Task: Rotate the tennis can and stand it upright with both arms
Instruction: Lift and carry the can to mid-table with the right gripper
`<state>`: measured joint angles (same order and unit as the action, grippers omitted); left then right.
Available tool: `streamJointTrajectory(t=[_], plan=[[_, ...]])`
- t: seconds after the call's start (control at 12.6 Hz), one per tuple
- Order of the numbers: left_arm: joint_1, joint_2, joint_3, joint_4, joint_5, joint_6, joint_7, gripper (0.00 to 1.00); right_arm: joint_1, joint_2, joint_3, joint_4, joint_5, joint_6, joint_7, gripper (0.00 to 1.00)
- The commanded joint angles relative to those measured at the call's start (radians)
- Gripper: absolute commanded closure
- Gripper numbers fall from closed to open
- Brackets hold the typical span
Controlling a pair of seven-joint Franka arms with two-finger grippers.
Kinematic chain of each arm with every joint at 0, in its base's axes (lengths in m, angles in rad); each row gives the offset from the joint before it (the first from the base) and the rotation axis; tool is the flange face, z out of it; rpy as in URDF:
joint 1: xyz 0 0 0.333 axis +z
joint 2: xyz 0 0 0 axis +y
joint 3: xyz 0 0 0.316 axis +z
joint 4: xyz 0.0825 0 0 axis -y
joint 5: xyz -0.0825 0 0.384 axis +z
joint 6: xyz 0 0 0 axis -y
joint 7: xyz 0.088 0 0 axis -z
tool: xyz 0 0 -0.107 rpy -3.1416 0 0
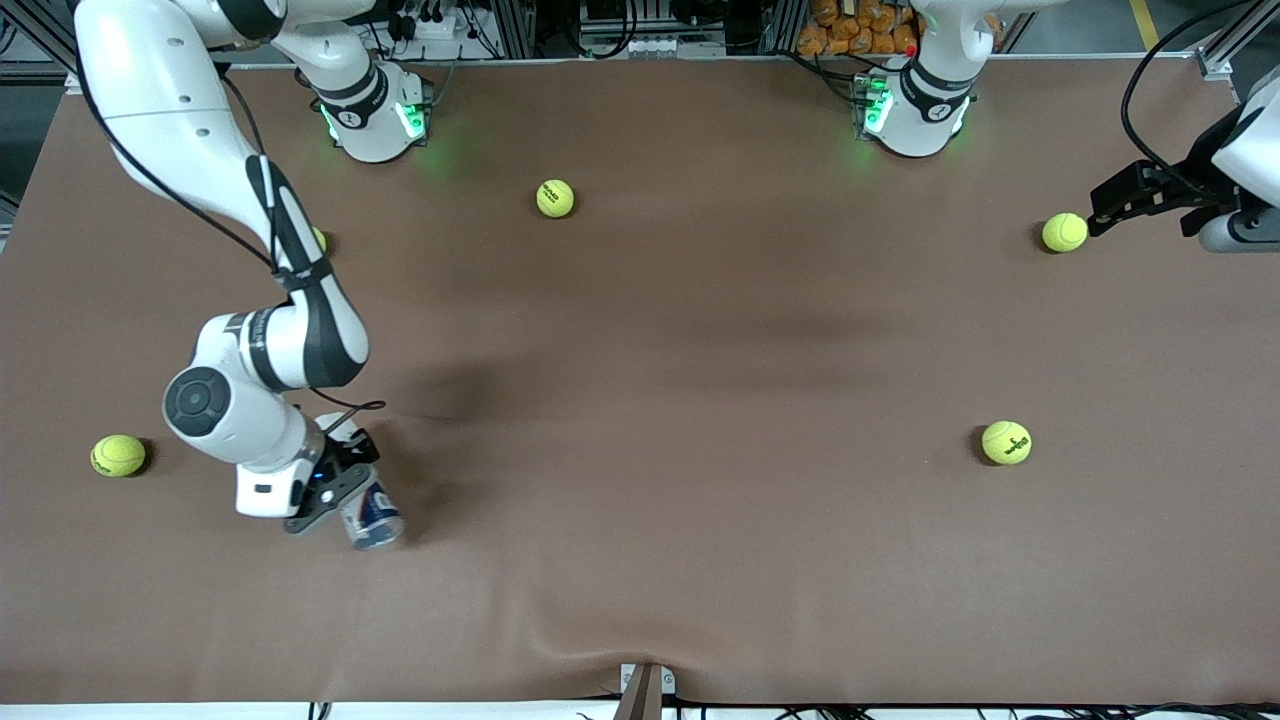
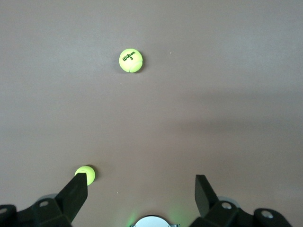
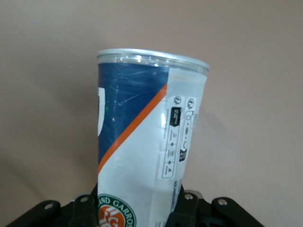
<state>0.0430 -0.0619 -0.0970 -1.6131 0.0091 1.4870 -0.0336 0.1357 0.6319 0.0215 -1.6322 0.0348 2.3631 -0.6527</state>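
Observation:
The tennis can (image 1: 372, 520), white and dark blue with an orange stripe and a silver rim, is tilted low at the table near the front camera, toward the right arm's end. My right gripper (image 1: 345, 492) is shut on its label end. In the right wrist view the can (image 3: 147, 137) sticks out from between the black fingers (image 3: 182, 215) of my right gripper (image 3: 137, 210), rim end away from the hand. My left gripper (image 1: 1100, 212) waits open and empty at the left arm's end of the table; nothing lies between the jaws of this gripper (image 2: 140, 182).
Yellow-green tennis balls are scattered on the brown table (image 1: 700, 400): one (image 1: 555, 198) near the bases, one (image 1: 1064, 232) beside my left gripper, one (image 1: 1006, 442), and one (image 1: 118, 455) near the right arm's elbow. The left wrist view shows two balls (image 2: 130, 60) (image 2: 86, 173).

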Motion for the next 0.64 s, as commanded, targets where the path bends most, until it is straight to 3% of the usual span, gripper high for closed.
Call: streamJointTrajectory(t=[0.0,0.08,0.4,0.56], plan=[[-0.002,0.022,-0.003,0.015,-0.017,0.013,0.018,0.00,0.011,-0.023,0.116,-0.011,0.011,-0.008,-0.050,0.45],[-0.002,0.025,-0.003,0.015,-0.017,0.015,0.017,0.00,0.045,-0.026,0.151,-0.009,0.004,-0.008,-0.044,0.45],[-0.005,0.040,-0.003,0.015,-0.018,0.025,0.017,0.00,0.197,-0.026,0.158,0.002,-0.001,-0.007,-0.074,0.40],[-0.006,0.051,-0.003,0.015,-0.017,0.030,0.018,0.00,0.275,-0.018,0.158,0.037,-0.013,0.004,-0.119,0.28]])
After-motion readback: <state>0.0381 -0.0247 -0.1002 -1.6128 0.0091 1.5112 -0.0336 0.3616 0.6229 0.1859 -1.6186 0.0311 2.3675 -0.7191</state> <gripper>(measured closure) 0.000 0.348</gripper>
